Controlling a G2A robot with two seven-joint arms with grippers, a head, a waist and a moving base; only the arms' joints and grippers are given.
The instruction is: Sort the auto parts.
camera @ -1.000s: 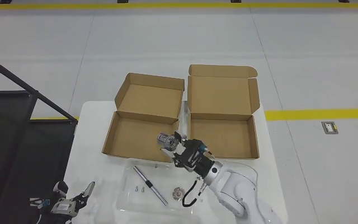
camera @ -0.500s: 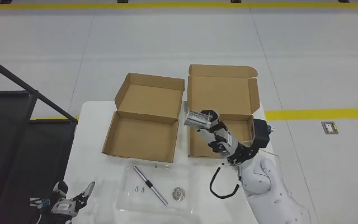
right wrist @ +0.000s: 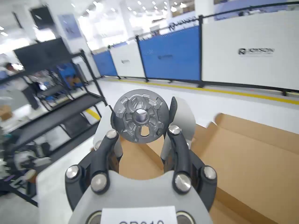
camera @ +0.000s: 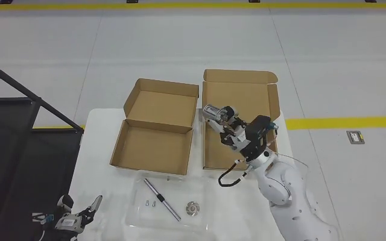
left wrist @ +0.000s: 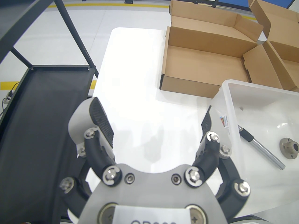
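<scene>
My right gripper (camera: pixel 220 118) is shut on a round grey metal part (camera: pixel 213 112), a cylinder with a centre hub and cut-outs (right wrist: pixel 140 116) in its end face. It hangs above the back left corner of the right cardboard box (camera: pixel 256 149), whose brown inside (right wrist: pixel 245 155) lies under the fingers. The left cardboard box (camera: pixel 151 147) stands beside it. My left gripper (camera: pixel 78 217) hovers low off the table's front left corner, open with nothing between its pads (left wrist: pixel 153 115). In the clear plastic bin (camera: pixel 136 220) lie a steel rod (camera: pixel 161 199), a small flange (camera: pixel 192 208) and two tiny screws (camera: pixel 149 203).
Both boxes have their lids folded up at the back. A black metal rack (left wrist: pixel 46 108) stands left of the white table (camera: pixel 96 156). The left wrist view has the bin's wall (left wrist: pixel 230 108), the rod (left wrist: pixel 261 149) and the flange (left wrist: pixel 289 148) close by.
My right arm carried the metal part from above the left box's front right corner rightward and back, to above the right box. The left arm has not moved.
</scene>
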